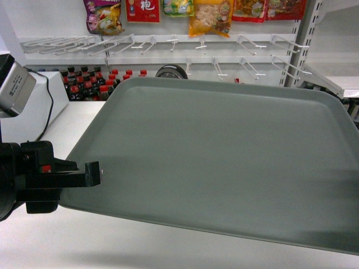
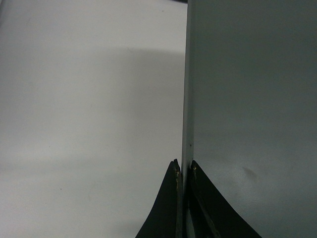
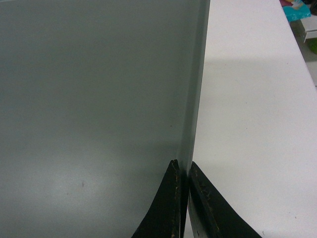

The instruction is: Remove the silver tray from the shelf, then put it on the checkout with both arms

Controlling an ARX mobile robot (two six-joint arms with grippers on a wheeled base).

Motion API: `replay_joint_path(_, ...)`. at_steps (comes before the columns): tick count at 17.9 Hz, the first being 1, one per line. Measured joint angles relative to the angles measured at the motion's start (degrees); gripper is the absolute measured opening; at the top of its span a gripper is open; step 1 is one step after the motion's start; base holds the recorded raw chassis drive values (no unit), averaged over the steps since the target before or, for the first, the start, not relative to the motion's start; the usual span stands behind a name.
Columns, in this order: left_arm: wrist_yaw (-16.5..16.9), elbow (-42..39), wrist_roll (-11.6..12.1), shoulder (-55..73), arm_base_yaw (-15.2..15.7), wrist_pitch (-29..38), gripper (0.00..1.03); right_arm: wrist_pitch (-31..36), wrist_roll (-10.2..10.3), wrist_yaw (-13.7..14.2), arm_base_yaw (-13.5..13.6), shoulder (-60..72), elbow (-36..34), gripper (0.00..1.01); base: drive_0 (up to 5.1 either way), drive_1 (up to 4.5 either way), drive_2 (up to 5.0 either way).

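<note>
Head view: silver tray [image 1: 224,162] between both grippers.

Silver tray [image 1: 224,162] matte grey-green, smooth (looks like plastic); worktop [image 1: 73,126] plain white, smooth, faint sheen; snack packets [image 1: 210,15] glossy foil.

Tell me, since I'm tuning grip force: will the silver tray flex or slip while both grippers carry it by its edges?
The silver tray looks stiff: held only at its side rims, it shows no visible sag. Its smooth matte surface and thin rim could slip, since the left gripper and right gripper pinch only narrow strips.
</note>
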Motion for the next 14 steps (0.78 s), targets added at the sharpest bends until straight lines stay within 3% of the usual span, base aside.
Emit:
replay_joint_path(8, 0.00, 0.00, 0.00, 0.00, 0.00, 0.13, 0.02, 0.07, 0.00, 0.00, 0.00, 0.00, -0.02, 0.03, 0.0, 0.00, 0.0)
replay_joint_path(9, 7.30, 3.10, -0.20, 0.94, 2.45, -9.31, 0.02, -8.46, -5.44, -1.03, -0.81, 2.19, 3.85, 0.03, 0.0, 0.00, 0.0)
replay_joint_path(10, 18.82, 8.59, -1.01, 10.51, 6.60, -10.01, 0.02, -4.63, -13.46, -1.77, -2.03, 14.23, 10.64, 0.03, 0.0, 0.00, 0.0)
replay_joint_path(11, 21.31, 12.50, -0.85, 17.07, 7.89, -8.52, 0.02, -2.49, -15.61, -2.51, -2.23, 22.67, 16.92, 0.03, 0.0, 0.00, 0.0)
replay_joint_path(14, 21.68, 17.35, 0.07, 23.28, 8.79, -7.56, 0.02, -1.03, -16.87, -1.70, -0.92, 32.74, 24.50, 0.03, 0.0, 0.00, 0.0)
